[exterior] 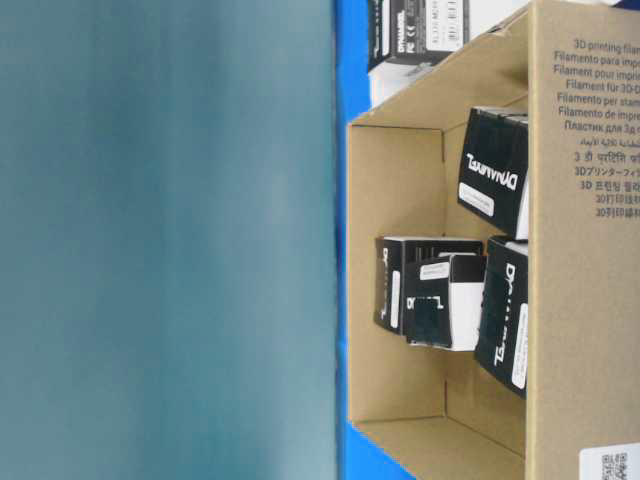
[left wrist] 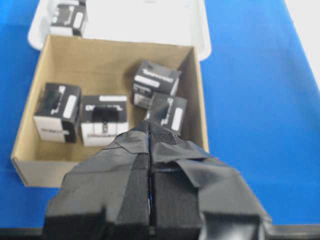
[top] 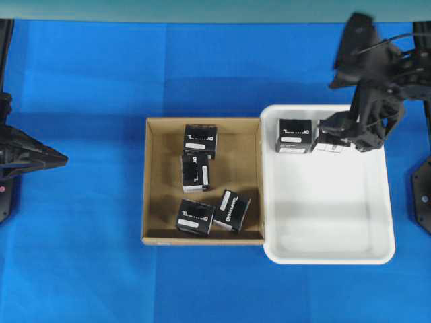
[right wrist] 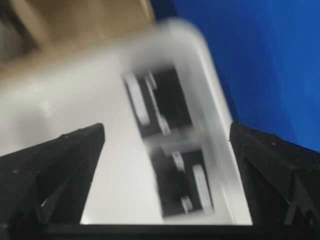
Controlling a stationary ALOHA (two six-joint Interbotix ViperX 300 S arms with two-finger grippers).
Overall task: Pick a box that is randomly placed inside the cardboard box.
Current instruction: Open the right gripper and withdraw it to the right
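Overhead, four black boxes (top: 200, 141) lie in the cardboard box (top: 155, 182); two more sit along the white tray's (top: 377, 252) 12 o'clock wall, the one at 1 o'clock half hidden by the right gripper (top: 343, 131). Its wrist view shows both tray boxes, blurred, between fingers spread wide and holding nothing. The left gripper (left wrist: 150, 142) has fingers pressed together, empty. The table-level view cuts off the tray and shows all four carton boxes.

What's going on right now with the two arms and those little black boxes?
Right gripper open, empty, above white tray. Left gripper shut, idle. Two black boxes in tray, four in cardboard box. Nothing in the way.
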